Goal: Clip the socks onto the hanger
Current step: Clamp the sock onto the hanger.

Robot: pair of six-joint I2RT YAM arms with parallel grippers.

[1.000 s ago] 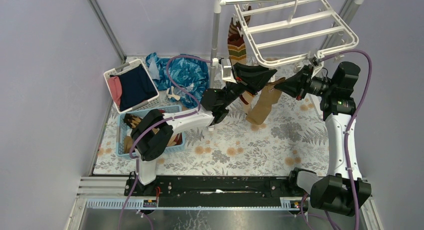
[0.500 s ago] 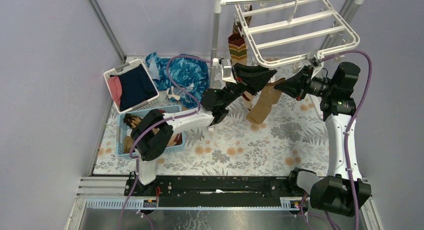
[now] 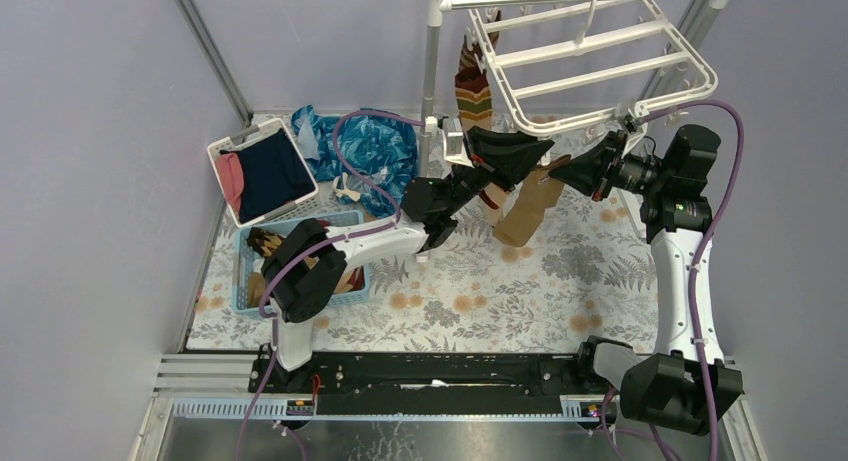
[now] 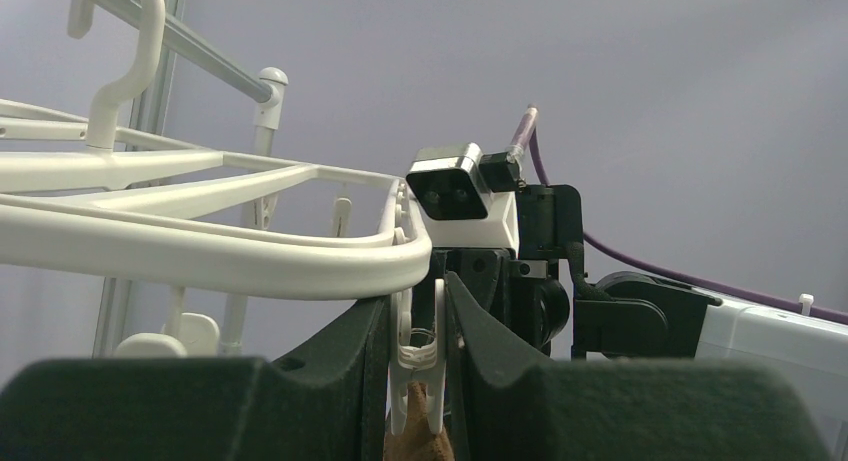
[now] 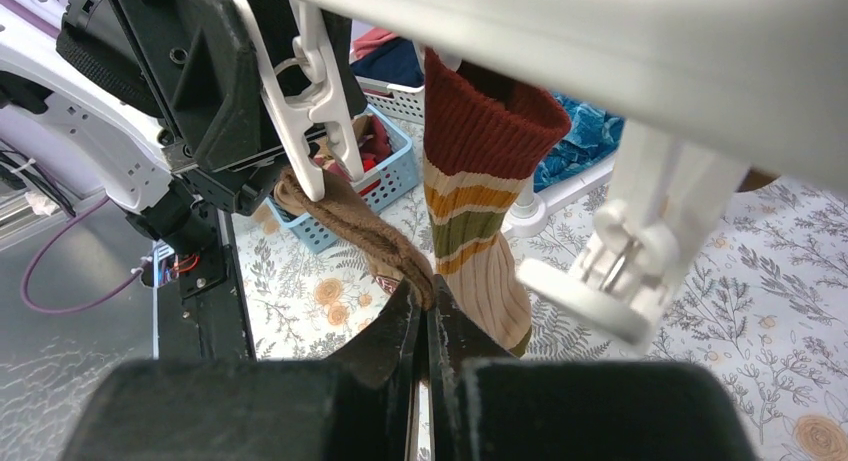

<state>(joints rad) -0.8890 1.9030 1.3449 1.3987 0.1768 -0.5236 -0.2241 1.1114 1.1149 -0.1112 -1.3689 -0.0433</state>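
Left gripper [image 4: 420,306] is closed partway on a small white plastic clip [image 4: 420,353], whose two handles are pressed between the black fingers. This clip is hung from the near left corner of the white plastic hanger frame [image 4: 200,264], which is suspended by its hook from the far rack. The right gripper [image 5: 425,299] is shut tight on a plain tan-brown sock [image 5: 345,219], pinched a little below its upper end. That upper end is held up against the lower tips of the clip; whether it is caught between them cannot be told. From the overhead view the rest of this sock [image 3: 525,216] is seen hanging down over the floral table cover [image 3: 560,281], between the two grippers. A second sock, striped in red-brown, mustard and green bands [image 5: 478,196], is already clipped at the left end of the hanger, beside the grey-white upright pole [image 3: 432,66]. At the near left a light blue plastic basket [image 3: 243,243] is seen with more brown socks inside.
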